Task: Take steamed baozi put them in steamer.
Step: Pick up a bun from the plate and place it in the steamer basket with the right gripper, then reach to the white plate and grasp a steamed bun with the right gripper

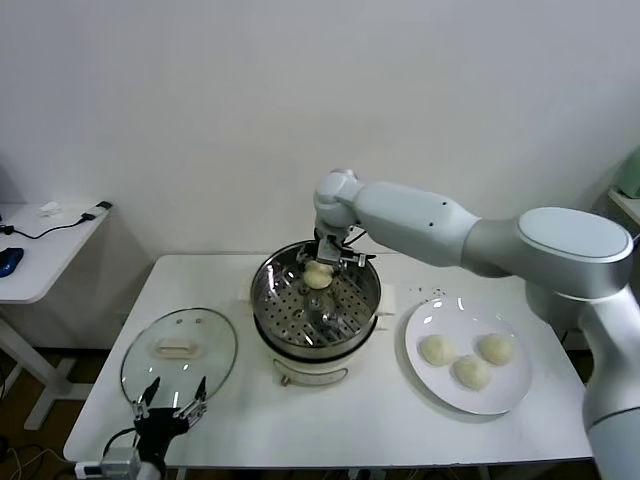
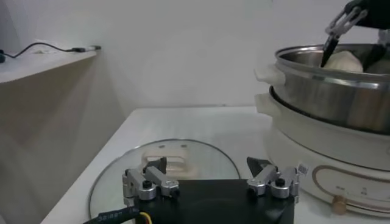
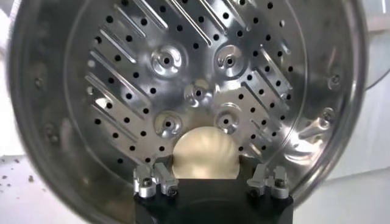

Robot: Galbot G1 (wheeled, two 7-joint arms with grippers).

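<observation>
Steamed baozi (image 1: 318, 276), the first of four, rests on the perforated tray at the far side of the steamer (image 1: 268, 300), the right gripper (image 1: 322, 262) straddling it with its fingers apart, so placement looks done. Three buns (image 1: 467, 359) wait on the plate (image 1: 428, 380) beside the steamer; next, lift clear and fetch one. The left gripper (image 1: 172, 400) idles, fingers apart, by the glass lid (image 1: 140, 352).

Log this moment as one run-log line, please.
right gripper: over steamer, jaws either side of one baozi on its tray | plate: three baozi | left gripper: open, idle by glass lid
</observation>
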